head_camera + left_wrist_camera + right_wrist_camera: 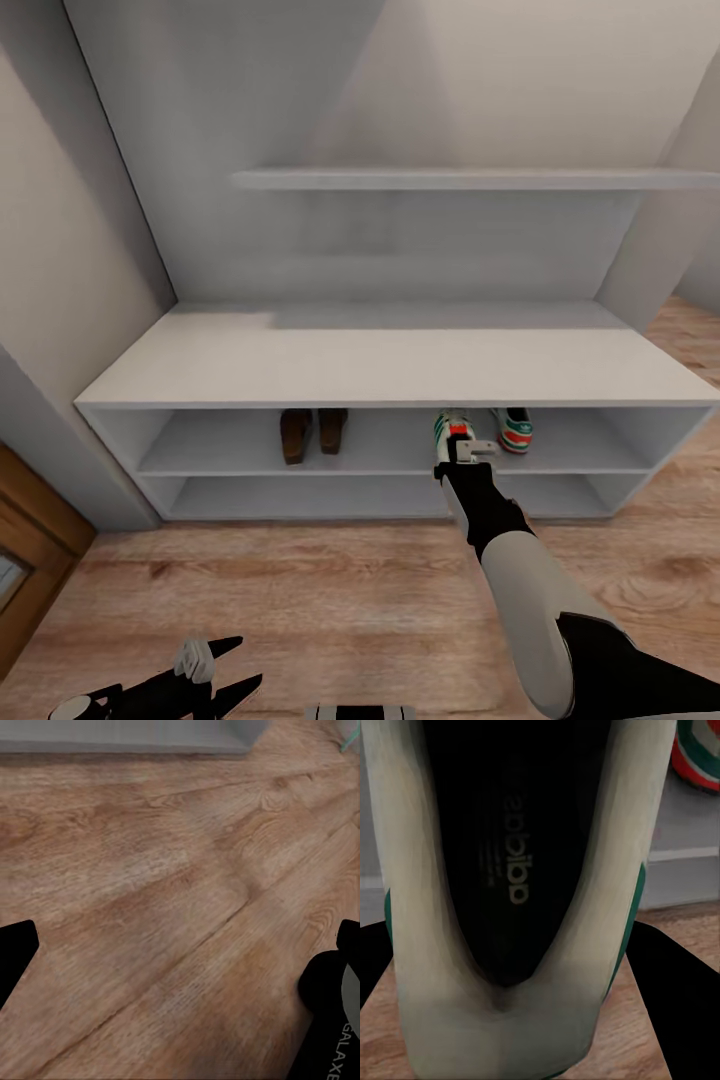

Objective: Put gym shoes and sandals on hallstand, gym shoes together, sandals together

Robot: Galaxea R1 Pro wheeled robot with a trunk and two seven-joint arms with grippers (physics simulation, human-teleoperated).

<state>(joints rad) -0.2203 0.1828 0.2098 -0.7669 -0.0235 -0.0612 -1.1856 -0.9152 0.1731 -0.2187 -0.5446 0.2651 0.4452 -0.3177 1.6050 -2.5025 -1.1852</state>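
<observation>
The light grey hallstand (380, 365) stands ahead on the wood plank corridor floor (300, 590). Two brown sandals (313, 432) sit side by side in its upper slot, left of centre. One gym shoe (514, 428) rests in the same slot further right. My right gripper (463, 452) holds the second gym shoe (447, 428) at that slot's front edge, just left of the first. In the right wrist view the black fingers (671, 982) flank the held shoe's heel (521, 870), and the first gym shoe (697, 754) shows beyond. My left gripper (222, 668) hangs open over bare floor (165, 892).
A wall runs along the left, with a brown wooden door frame (35, 545) at the lower left. The bench top and a stepped shelf (450, 180) on the back panel carry nothing. Open floor lies between me and the rack.
</observation>
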